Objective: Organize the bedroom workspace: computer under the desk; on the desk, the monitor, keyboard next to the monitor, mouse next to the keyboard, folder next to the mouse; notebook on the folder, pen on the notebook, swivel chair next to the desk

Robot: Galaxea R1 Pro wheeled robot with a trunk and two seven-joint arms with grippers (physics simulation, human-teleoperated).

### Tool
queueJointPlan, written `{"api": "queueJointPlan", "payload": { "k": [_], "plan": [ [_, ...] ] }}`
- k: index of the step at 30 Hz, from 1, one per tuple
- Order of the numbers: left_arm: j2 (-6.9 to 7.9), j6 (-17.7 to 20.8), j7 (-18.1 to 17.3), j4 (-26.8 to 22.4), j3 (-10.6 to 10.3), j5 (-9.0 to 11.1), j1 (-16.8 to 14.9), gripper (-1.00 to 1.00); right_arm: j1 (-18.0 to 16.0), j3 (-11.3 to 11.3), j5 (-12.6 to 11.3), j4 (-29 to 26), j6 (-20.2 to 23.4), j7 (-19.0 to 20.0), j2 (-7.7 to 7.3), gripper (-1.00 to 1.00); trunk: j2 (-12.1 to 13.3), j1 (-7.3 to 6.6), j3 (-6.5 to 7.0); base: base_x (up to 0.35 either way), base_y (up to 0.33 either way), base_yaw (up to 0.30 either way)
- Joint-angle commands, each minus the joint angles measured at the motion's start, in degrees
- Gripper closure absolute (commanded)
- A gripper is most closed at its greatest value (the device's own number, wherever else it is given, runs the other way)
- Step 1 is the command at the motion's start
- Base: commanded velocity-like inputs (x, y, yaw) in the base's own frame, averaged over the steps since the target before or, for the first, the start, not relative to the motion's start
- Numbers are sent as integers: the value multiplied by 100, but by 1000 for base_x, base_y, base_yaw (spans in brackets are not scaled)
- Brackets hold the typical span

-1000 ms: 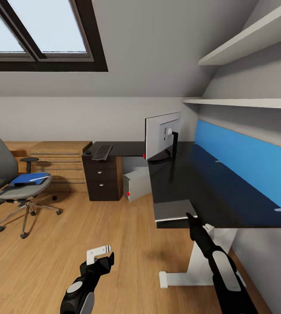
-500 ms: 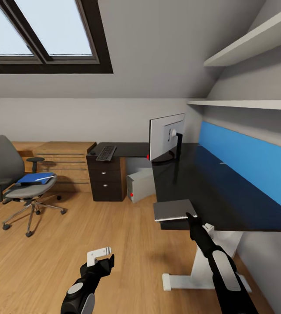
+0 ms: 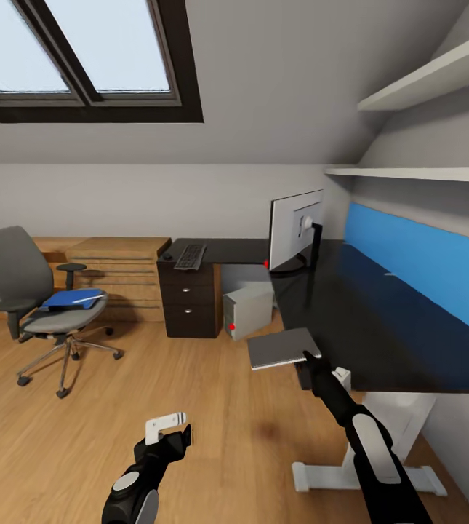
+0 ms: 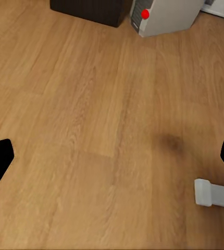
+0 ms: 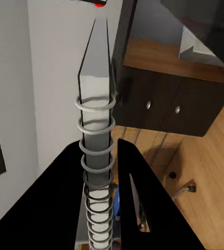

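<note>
An attic bedroom with a wooden plank floor [image 3: 59, 437] and a skylight [image 3: 81, 58]: a glossy black L-shaped tabletop [image 3: 379, 320] runs along the right wall, carrying a white-backed monitor [image 3: 296, 229] and, farther left, a black keyboard [image 3: 190, 255]. A silver computer tower [image 3: 249, 311] stands beneath it. The right gripper [image 3: 310, 356] has its jaws clamped on a grey spiral-bound notebook [image 3: 278, 348] at the tabletop's near corner. The left gripper [image 3: 167, 426] hangs over the floor, jaws apart. A blue folder [image 3: 70, 298] lies on the grey swivel chair [image 3: 38, 306], far left.
</note>
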Motion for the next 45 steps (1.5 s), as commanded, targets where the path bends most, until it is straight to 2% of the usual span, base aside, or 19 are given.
{"api": "queueJointPlan", "payload": {
  "k": [1, 4, 22, 29, 38, 45],
  "plan": [
    [3, 15, 50, -6, -11, 60, -4, -100, -5, -25, -41, -3, 56, 21, 9, 100, -3, 0, -6, 71, 319, 0],
    [3, 9, 49, -6, -11, 60, -4, -100, -5, -22, -50, -4, 66, 21, 13, 100, -3, 0, -6, 58, 320, 0],
    [3, 13, 23, -6, -20, 52, -4, -100, -5, -20, -66, 10, 54, 4, 53, 100, 719, -395, 317, 19, 282, 0],
    [3, 10, 14, -6, -27, 51, -4, -100, -5, -19, -61, 12, 49, -2, 47, 100, 999, -549, 443, 197, 222, 0],
    [3, -3, 19, -6, -133, 51, -4, -100, -5, -18, -56, 12, 30, -1, 46, 100, 1360, -746, 604, 275, 197, 0],
    [5, -2, 21, 2, -143, 51, -4, -100, -5, -16, -49, 12, 21, 4, 46, 100, 1360, -746, 604, 314, 110, 0]
  ]
}}
